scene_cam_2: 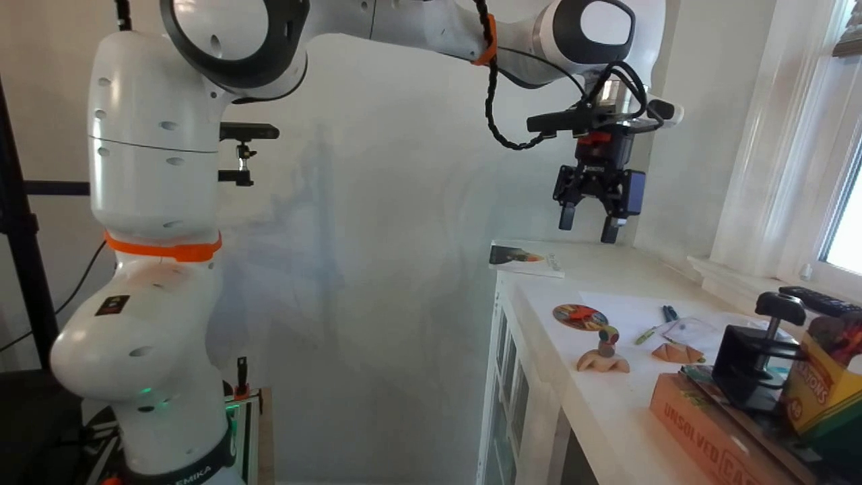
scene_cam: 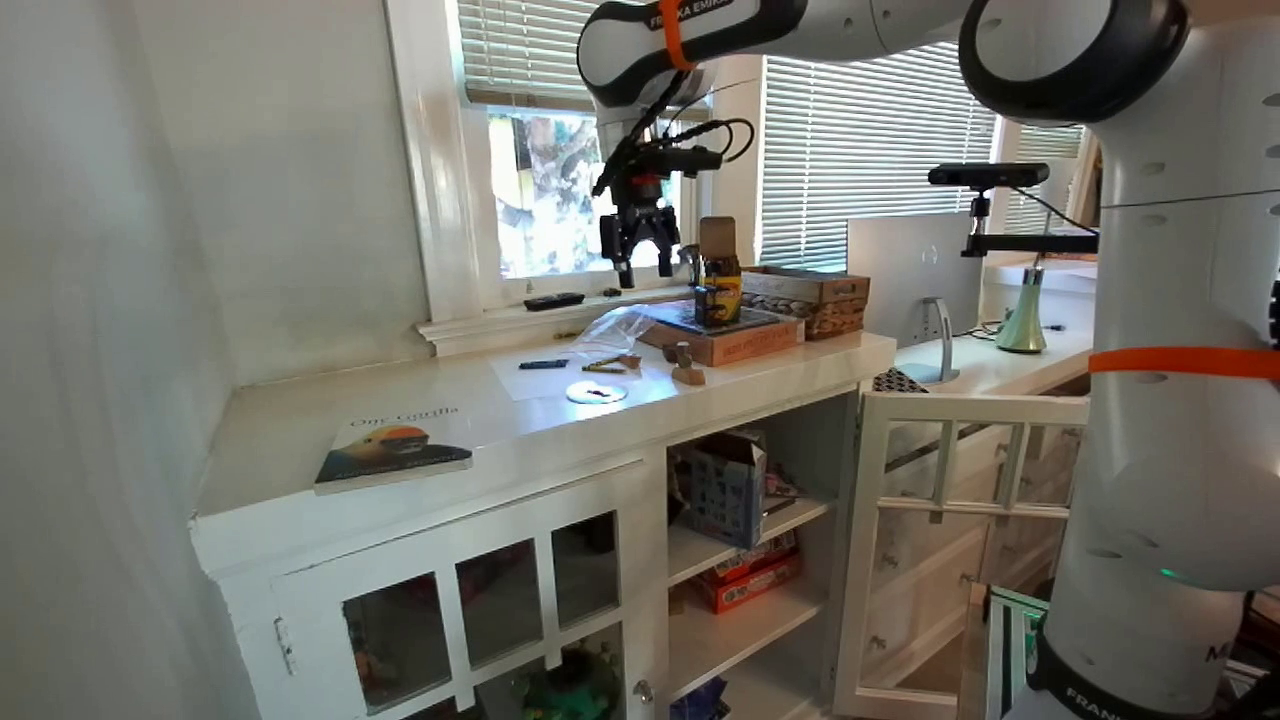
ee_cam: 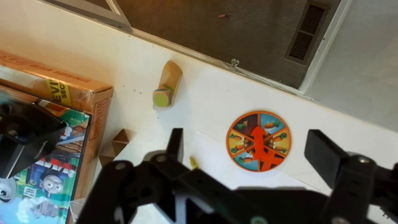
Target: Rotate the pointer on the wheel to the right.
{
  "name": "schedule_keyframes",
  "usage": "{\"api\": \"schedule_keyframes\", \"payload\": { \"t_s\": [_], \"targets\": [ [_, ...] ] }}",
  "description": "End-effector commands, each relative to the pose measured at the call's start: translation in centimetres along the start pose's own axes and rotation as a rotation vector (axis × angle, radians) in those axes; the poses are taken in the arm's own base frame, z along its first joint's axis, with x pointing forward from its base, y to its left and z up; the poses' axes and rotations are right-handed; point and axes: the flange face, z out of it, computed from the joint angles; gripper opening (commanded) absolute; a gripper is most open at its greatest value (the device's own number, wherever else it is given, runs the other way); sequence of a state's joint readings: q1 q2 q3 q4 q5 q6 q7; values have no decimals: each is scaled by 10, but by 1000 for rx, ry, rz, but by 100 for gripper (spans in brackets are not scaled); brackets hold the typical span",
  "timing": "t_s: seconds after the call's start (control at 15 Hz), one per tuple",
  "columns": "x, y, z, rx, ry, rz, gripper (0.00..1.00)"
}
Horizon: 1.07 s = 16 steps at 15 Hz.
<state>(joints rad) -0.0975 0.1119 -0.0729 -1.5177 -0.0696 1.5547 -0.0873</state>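
Note:
The wheel [ee_cam: 279, 143] is a flat orange-rimmed disc with coloured carrot sections. It lies on the white countertop, partly over a sheet of paper. Its red arrow pointer [ee_cam: 258, 143] points toward the top of the wrist view, near the border of the dark and blue sections. The wheel also shows in both exterior views [scene_cam: 597, 392] [scene_cam_2: 580, 317], where the pointer is hard to make out. My gripper [scene_cam: 645, 270] is open and empty, pointing down, well above the countertop. It also shows in an exterior view [scene_cam_2: 589, 228]. In the wrist view the wheel appears between the two fingers.
A wooden arch block with a smaller block on it [scene_cam_2: 603, 362] stands near the wheel. An orange game box [scene_cam_2: 714, 431] bears a black clamp [scene_cam_2: 754, 364] and a crayon box [scene_cam_2: 818, 391]. A book [scene_cam: 395, 448] lies near the wall. The counter's front edge drops off close to the wheel.

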Motion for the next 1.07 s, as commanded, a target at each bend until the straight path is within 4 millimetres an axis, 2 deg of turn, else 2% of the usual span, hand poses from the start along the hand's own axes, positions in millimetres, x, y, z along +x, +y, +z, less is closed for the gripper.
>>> {"api": "schedule_keyframes", "payload": {
  "t_s": [0.0,0.2,0.27,0.33,0.8,1.0],
  "targets": [
    [0,0,0,0,-2,0,100],
    [3,-2,-2,-5,25,1,100],
    [6,-2,6,6,31,9,75],
    [8,-1,12,4,41,17,73],
    [19,4,67,4,83,10,18],
    [20,-3,88,0,88,-1,0]
  ]
}}
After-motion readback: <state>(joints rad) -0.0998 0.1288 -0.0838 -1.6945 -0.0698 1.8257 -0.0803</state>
